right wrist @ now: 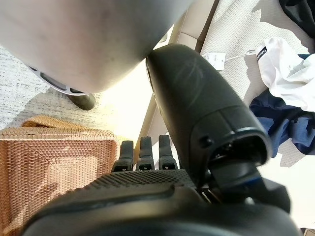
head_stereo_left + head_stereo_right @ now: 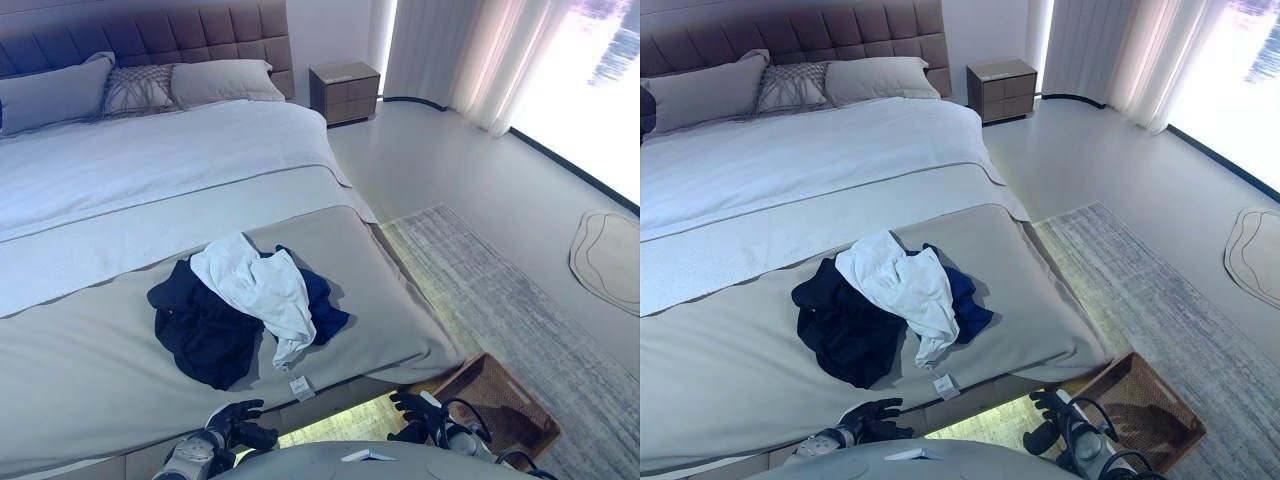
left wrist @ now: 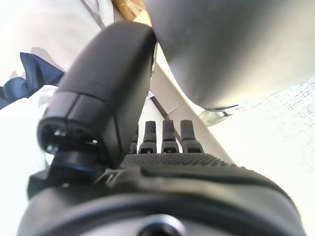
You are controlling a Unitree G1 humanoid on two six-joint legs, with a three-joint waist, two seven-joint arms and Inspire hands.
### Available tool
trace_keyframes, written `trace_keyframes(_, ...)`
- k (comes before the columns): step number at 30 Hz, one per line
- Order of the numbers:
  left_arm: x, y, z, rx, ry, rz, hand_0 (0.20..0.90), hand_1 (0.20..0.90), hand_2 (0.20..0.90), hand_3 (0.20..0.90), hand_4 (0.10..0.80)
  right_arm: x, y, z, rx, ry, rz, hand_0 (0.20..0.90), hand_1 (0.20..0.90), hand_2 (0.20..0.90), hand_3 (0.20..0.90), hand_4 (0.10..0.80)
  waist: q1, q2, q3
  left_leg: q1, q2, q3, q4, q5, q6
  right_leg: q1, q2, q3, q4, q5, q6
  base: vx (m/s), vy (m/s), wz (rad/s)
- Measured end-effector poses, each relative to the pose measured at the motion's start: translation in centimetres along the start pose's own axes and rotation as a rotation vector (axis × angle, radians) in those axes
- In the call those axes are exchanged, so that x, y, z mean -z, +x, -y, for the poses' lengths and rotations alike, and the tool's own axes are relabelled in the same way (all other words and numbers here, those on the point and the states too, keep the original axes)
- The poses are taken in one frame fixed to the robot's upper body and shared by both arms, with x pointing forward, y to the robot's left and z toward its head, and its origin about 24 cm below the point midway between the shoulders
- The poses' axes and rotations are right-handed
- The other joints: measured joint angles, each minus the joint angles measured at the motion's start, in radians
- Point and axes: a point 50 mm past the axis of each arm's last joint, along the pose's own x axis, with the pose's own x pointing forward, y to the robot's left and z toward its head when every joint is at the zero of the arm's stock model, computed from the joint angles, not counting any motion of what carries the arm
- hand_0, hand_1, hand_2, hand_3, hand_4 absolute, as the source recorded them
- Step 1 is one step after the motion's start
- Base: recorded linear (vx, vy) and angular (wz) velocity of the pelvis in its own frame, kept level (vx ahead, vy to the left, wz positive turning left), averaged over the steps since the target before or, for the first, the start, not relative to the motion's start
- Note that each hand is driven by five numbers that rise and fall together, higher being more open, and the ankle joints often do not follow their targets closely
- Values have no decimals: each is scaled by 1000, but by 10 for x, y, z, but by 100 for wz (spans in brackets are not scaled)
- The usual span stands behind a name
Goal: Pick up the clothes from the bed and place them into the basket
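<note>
A pile of clothes lies on the beige foot cover of the bed (image 2: 90, 370): a white garment (image 2: 255, 285) on top, a black one (image 2: 200, 335) to its left and a dark blue one (image 2: 322, 300) to its right. A white tag (image 2: 301, 387) hangs at the bed's edge. The brown wicker basket (image 2: 500, 400) stands on the floor by the bed's near right corner. My left hand (image 2: 235, 420) is low in front of the bed, open and empty. My right hand (image 2: 415, 410) is open and empty beside the basket (image 1: 49, 157). The right wrist view shows the white garment (image 1: 290, 73).
Pillows (image 2: 130, 88) lie at the headboard. A nightstand (image 2: 345, 92) stands at the far right of the bed. A grey rug (image 2: 520, 300) covers the floor under the basket, a small mat (image 2: 608, 258) lies by the window, and curtains (image 2: 450, 50) hang at the back.
</note>
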Motion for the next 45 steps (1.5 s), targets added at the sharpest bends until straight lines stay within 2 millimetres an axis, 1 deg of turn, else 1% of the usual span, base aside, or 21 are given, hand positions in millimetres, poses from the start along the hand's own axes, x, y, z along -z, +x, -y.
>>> trace_keyframes(19,1,0,0,-4,-2,-12,900,900,900,900,800,2,0,-1,-7,3,-7,900,900,900,900,800,1,-7,-11,1,0,0,0,0,0,1,0,0,0,0,0,0,0,0)
trace_keyframes(22,2,0,0,-4,-2,-12,900,900,900,900,800,3,0,-1,-15,29,-16,900,900,900,900,800,1,-7,-11,1,0,0,0,0,0,1,0,0,0,0,0,0,0,0)
trace_keyframes(23,2,0,0,-4,-2,-12,900,900,900,900,800,4,-1,-2,-18,67,-25,900,900,900,900,800,1,-7,-11,1,0,0,0,0,0,1,0,0,0,0,0,33,20,0)
trace_keyframes(25,2,0,0,-4,-2,-13,900,900,900,900,800,8,-1,-2,-16,206,-53,900,900,900,900,800,1,-7,-11,1,0,0,0,0,0,1,0,0,0,0,0,49,25,0)
trace_keyframes(29,2,0,0,-5,-4,-15,900,900,900,900,800,23,-5,-5,8,545,-114,900,900,900,900,800,0,-8,-11,6,0,0,0,0,0,5,0,0,4,0,0,68,32,-1)
trace_keyframes(31,4,-1,0,-6,-9,-19,900,900,900,900,800,30,-6,-4,20,806,-138,900,900,900,900,800,-2,-8,-11,11,-1,2,0,0,0,9,0,2,4,0,0,88,22,-3)
trace_keyframes(32,5,-1,0,-7,-10,-21,900,900,900,900,800,31,-7,-3,22,903,-144,900,900,900,900,800,-3,-8,-10,16,-1,2,0,0,0,14,0,2,4,0,0,78,14,0)
trace_keyframes(33,7,-1,0,-6,-11,-25,900,900,900,900,800,32,-7,-3,17,1008,-145,900,900,900,900,800,-3,-9,-10,22,-1,1,-1,-1,-1,22,0,1,4,0,0,67,18,1)
trace_keyframes(34,7,-1,0,-8,-13,-22,900,900,900,900,800,30,-7,-2,0,1158,-129,900,900,900,900,800,-3,-10,-11,25,0,1,-1,-2,-2,25,0,1,2,0,0,46,30,2)
trace_keyframes(35,11,-3,1,-8,-19,-31,900,900,900,900,800,26,-6,-2,-16,1225,-105,900,900,900,900,800,-2,-10,-11,25,1,1,-1,-2,-2,25,0,1,0,-2,2,36,49,1)
trace_keyframes(36,11,-3,1,-12,-31,-29,900,900,900,900,800,12,-4,0,-67,1352,-11,900,900,900,900,800,-2,-10,-9,21,1,0,-1,-2,-2,22,1,0,0,-5,1,17,42,2)
trace_keyframes(37,11,-3,0,-15,-35,-27,900,900,900,900,800,6,-4,2,-82,1382,39,900,900,900,900,800,-2,-10,-9,21,1,0,-1,-2,-2,22,1,0,0,-6,1,14,56,3)
trace_keyframes(39,13,-3,3,-16,-42,-26,900,900,900,900,800,-24,-1,6,-147,1399,202,900,900,900,900,800,4,-9,-10,20,1,-1,-1,-2,-3,23,0,-2,0,-6,1,14,115,4)
trace_keyframes(40,12,-3,3,-17,-41,-23,900,900,900,900,800,-32,-1,7,-160,1387,241,900,900,900,900,800,5,-9,-10,16,0,-2,-1,-3,-5,22,0,-5,0,-6,1,16,136,12)
trace_keyframes(41,11,-3,3,-21,-38,-17,900,900,900,900,800,-48,-1,11,-160,1249,316,900,900,900,900,800,9,-9,-11,2,-1,-8,-1,-5,-6,19,-1,-17,0,-6,1,13,78,20)
trace_keyframes(42,10,-3,3,-21,-36,-13,900,900,900,900,800,-55,-1,13,-153,1164,355,900,900,900,900,800,7,-9,-11,-5,-2,-15,-1,-5,-6,15,-1,-23,0,-7,1,12,84,26)
trace_keyframes(44,5,-2,3,-24,-35,11,900,900,900,900,800,-79,-6,26,-87,800,449,900,900,900,900,800,41,-12,-8,-30,-8,-33,-1,-2,-4,2,-2,-39,0,-7,1,22,94,27)
trace_keyframes(45,5,-2,3,-26,-35,18,900,900,900,900,800,-86,-7,30,-56,684,466,900,900,900,900,800,48,-15,-6,-38,-12,-44,-1,3,3,2,-4,-50,0,-7,1,2,99,38)
